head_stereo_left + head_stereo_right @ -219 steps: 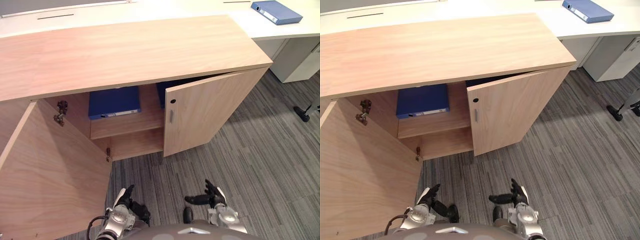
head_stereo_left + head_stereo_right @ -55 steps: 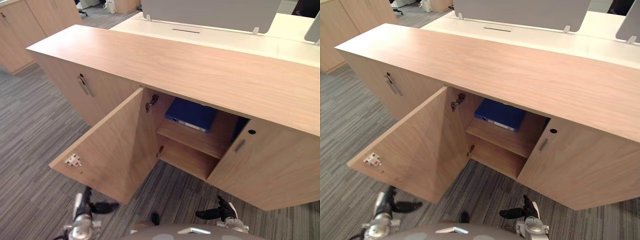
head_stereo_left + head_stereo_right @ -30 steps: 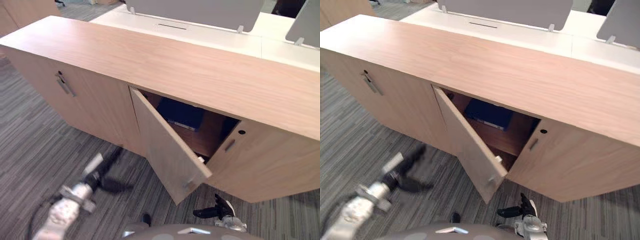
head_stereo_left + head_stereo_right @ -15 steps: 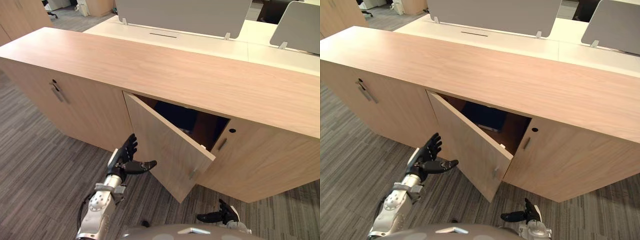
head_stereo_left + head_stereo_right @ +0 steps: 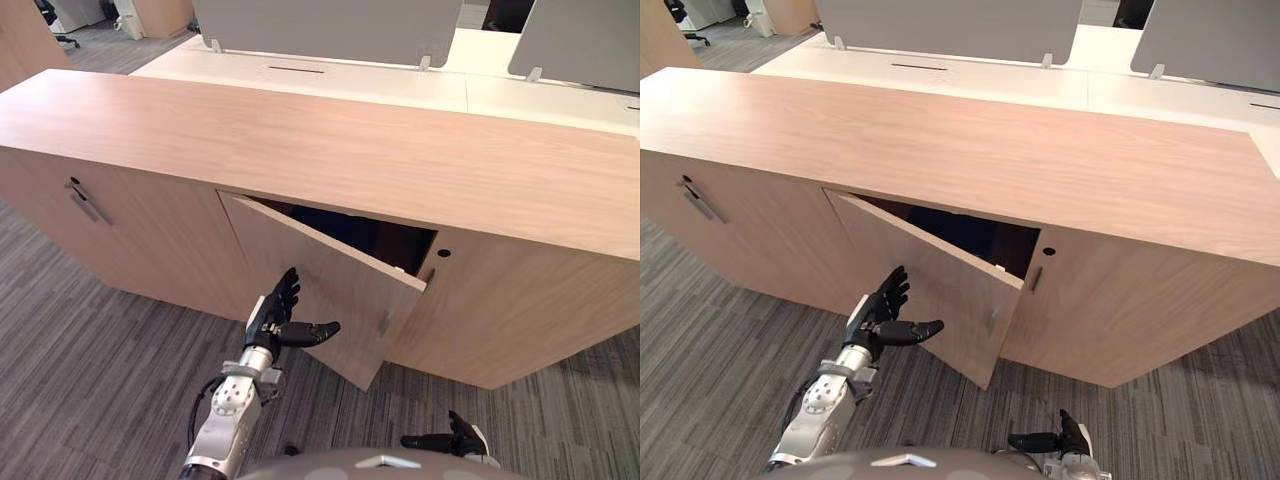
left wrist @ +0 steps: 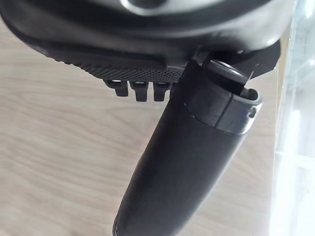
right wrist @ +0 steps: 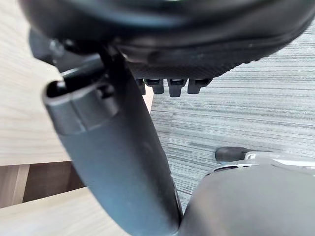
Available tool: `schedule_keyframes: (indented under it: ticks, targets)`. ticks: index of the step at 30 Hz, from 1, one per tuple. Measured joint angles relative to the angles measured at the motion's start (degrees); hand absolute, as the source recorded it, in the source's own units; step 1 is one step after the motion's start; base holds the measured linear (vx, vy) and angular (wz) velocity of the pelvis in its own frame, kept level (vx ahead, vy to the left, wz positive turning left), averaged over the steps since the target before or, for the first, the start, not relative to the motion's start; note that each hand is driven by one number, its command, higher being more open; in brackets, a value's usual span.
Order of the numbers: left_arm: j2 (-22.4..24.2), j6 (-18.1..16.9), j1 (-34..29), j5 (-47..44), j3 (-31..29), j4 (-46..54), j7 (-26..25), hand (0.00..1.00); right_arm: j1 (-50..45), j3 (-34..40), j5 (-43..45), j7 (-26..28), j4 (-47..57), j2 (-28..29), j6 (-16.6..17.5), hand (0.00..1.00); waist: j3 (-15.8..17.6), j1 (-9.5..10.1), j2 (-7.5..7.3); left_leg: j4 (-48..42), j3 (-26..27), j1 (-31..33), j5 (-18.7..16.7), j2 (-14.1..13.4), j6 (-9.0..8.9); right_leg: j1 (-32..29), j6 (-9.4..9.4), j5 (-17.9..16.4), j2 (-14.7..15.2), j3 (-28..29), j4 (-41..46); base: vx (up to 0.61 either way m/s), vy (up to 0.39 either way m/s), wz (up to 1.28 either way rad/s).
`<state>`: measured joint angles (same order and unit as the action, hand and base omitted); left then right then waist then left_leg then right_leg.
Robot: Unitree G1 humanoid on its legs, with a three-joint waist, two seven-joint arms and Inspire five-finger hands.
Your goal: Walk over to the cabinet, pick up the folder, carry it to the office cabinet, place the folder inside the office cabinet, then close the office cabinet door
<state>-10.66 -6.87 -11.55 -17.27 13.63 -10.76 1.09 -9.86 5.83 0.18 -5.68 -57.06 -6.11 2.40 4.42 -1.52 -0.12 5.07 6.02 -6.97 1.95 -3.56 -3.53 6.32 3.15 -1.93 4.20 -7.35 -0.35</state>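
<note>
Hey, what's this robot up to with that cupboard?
A humanoid robot stands in front of a long wooden office cabinet. One cabinet door is ajar, its free edge swung out from the front. The robot's left hand is raised with straight fingers at the door's outer face, placed as if to push it shut. Its right hand hangs low and open, holding nothing. The gap behind the door is too dark to show what is inside.

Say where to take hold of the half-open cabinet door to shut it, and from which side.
Probably no grip: press flat fingers on the outer face of the door beside its small handle. That free edge stands out toward the robot, farthest from the hinged side, so leverage is best. Come from the front-left, where the left hand is.
</note>
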Motion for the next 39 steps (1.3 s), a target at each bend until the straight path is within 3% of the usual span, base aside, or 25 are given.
schedule_keyframes:
  ticks: [15, 29, 39]
  targets:
    - [1.13, 0.94, 4.00, 3.92, 3.13, -7.35, -3.02, 1.00, 0.21, 2.01, 0.13, -0.96, -0.14, 0.64, -1.19, 1.00, -0.28, -1.56, 0.18, -0.02, 1.58, 0.29, -0.48, -0.16, -0.60, -0.20, 0.05, 0.87, -0.80, 1.35, -1.78, 0.00, 0.002, -0.06]
    - [2.13, 1.92, 9.35, 6.79, 3.00, -14.50, -8.27, 1.00, 0.59, 2.04, 0.30, -2.21, -1.87, 0.93, -1.36, 1.00, -1.34, -2.37, 0.03, -0.01, 4.72, 2.29, -0.64, -0.16, -0.45, -3.34, 0.33, 2.96, -0.90, 4.79, -3.11, -0.03, 0.009, -0.12]
    - [2.11, 2.03, 10.91, 8.97, 2.72, -18.59, -9.19, 1.00, 1.50, 2.14, 2.21, -2.63, -2.79, 1.05, -1.61, 1.00, -1.68, -3.79, 0.08, -0.02, 6.53, 3.13, -0.75, -0.16, -0.51, -4.36, 0.49, 4.30, -1.03, 6.50, -4.57, -0.01, -0.003, -0.09]
